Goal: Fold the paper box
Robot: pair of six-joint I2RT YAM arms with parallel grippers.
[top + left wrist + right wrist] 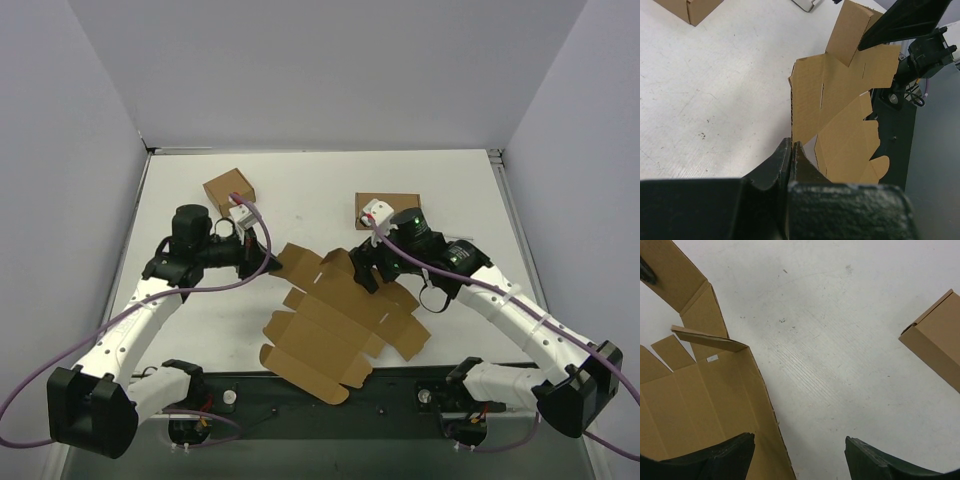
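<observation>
Box (340,320): plain brown die-cut card, unfolded, with creased panels, flaps and tabs. It lay on the worktop (300,190) between both pincers. Left pincer (792,148) was closed on its edge, that side raised. Right pincer (800,455) stood open, the box's edge between its jaws. Small white patch on one panel, can't be made out. One carton (687,10) lay beyond the left pincer, another (935,340) beside the right.

From here I'm seeing the paper box (335,325) mostly unfolded: a plain brown die-cut sheet sprawled across the lower centre of the overhead frame, creases and tabs showing, upper-edge flaps tilted up.
</observation>
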